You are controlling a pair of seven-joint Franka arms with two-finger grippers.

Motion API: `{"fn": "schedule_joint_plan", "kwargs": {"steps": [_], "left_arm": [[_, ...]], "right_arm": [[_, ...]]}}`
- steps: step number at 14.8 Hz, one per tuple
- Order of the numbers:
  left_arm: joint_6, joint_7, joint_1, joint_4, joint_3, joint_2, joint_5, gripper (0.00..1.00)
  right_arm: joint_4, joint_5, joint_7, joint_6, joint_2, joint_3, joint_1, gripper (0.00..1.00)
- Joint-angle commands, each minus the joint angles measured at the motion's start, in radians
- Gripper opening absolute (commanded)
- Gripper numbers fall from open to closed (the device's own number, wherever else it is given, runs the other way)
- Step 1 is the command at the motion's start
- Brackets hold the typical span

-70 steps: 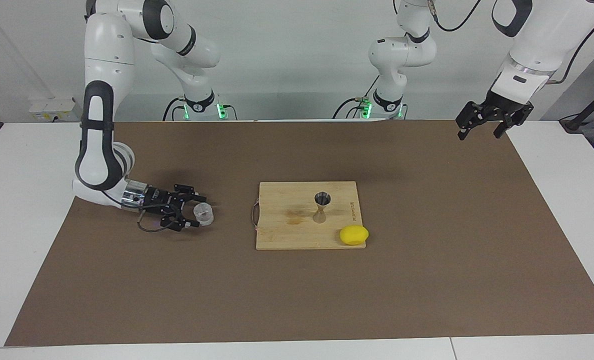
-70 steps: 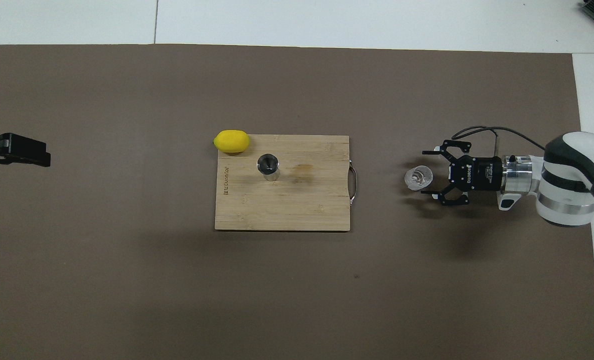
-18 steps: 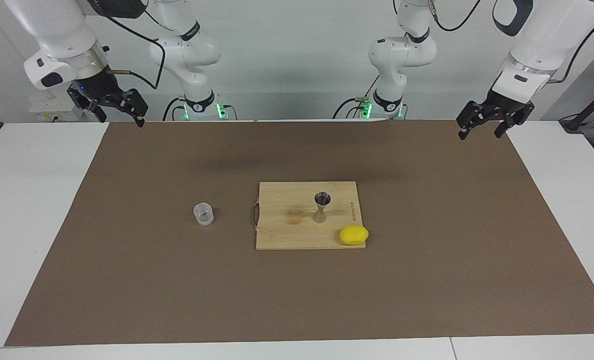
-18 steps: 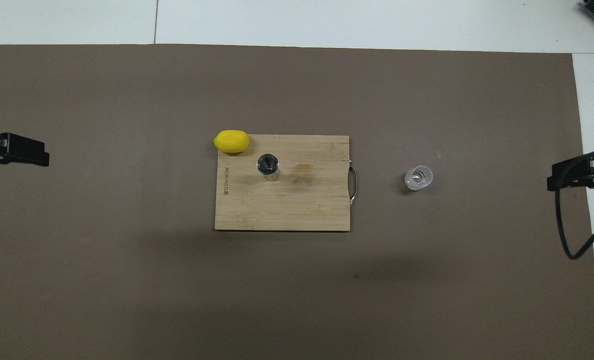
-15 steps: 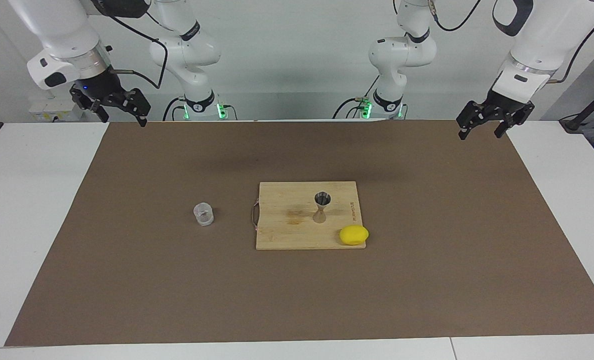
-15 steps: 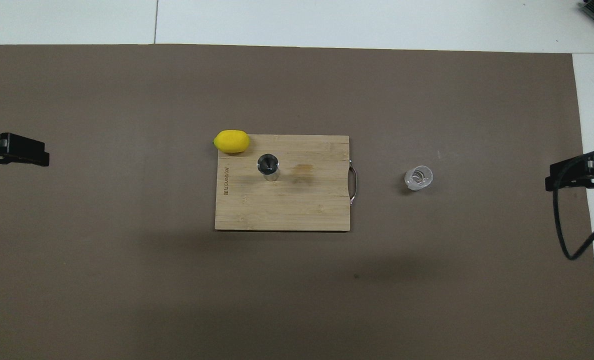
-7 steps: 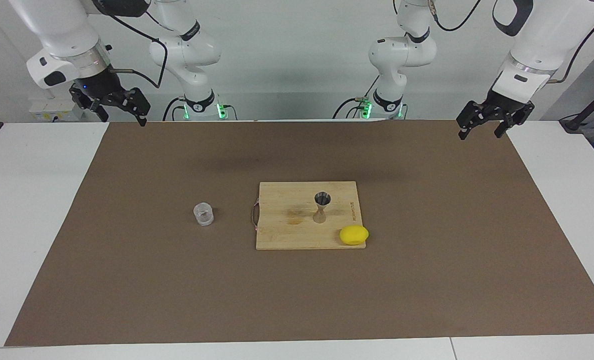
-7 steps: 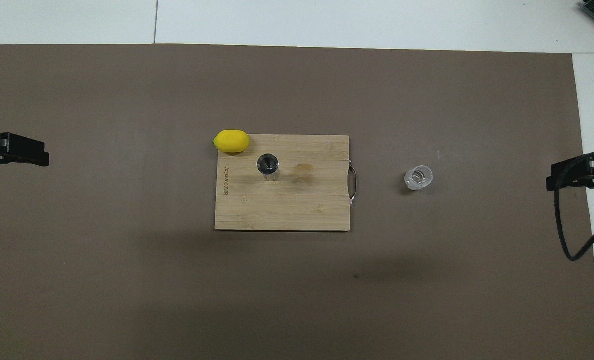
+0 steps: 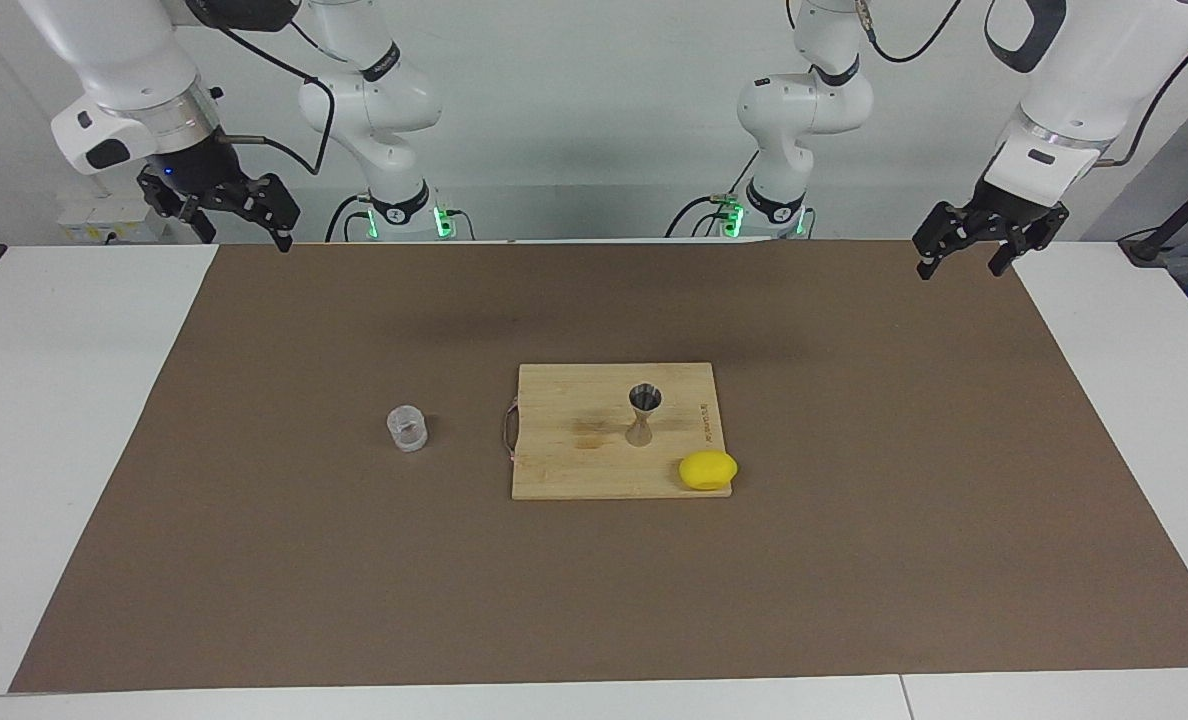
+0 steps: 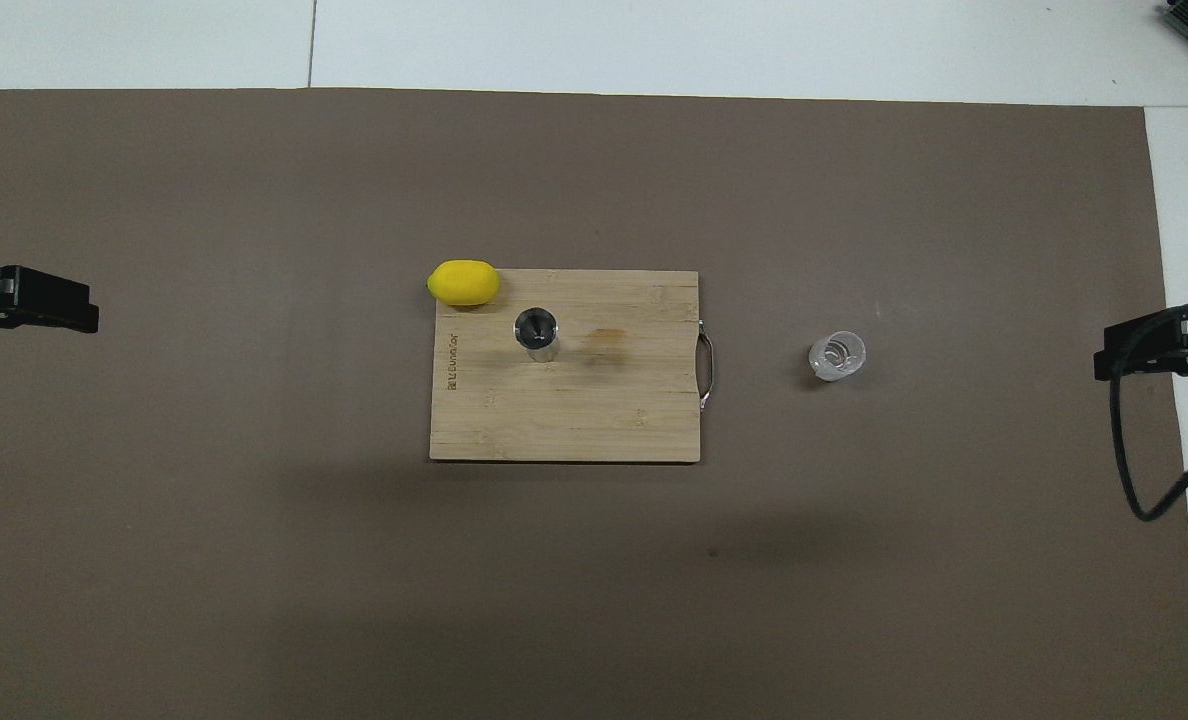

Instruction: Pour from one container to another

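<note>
Cup (image 9: 407,428) and jigger (image 9: 643,412) standing apart.
Both pincers, left (image 9: 968,252) and right (image 9: 243,230), hang open and empty over the tabletop's (image 9: 74,400) opposite sides, about midway along.

A matt brown mat (image 9: 854,560), paper-like and smooth, is seen spread over the white, faintly glossy tabletop (image 9: 54,400). At the frame's centre a pale wooden cutting board (image 9: 574,470) with visible grain and a thin metal handle is seen. On it a polished steel jigger (image 9: 644,414) is shown, bright and reflective, and at its lower corner a smooth yellow lemon (image 9: 708,470) with a slight sheen. Left of centre a clear cup (image 9: 407,428) of glass or plastic is seen, transparent and glossy
</note>
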Motion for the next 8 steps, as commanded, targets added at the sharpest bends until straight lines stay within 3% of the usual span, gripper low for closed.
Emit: {"fn": "schedule_joint_plan", "kwargs": {"steps": [1,8], "left_arm": [[-0.003,-0.014,-0.005,0.009,0.001,-0.005,0.024,1.00],[-0.003,-0.014,-0.005,0.009,0.001,-0.005,0.024,1.00]], "right_arm": [[-0.014,-0.019,-0.021,0.029,-0.016,0.001,0.001,1.00],[-0.018,-0.036,-0.026,0.067,-0.015,0.001,0.001,1.00]]}}
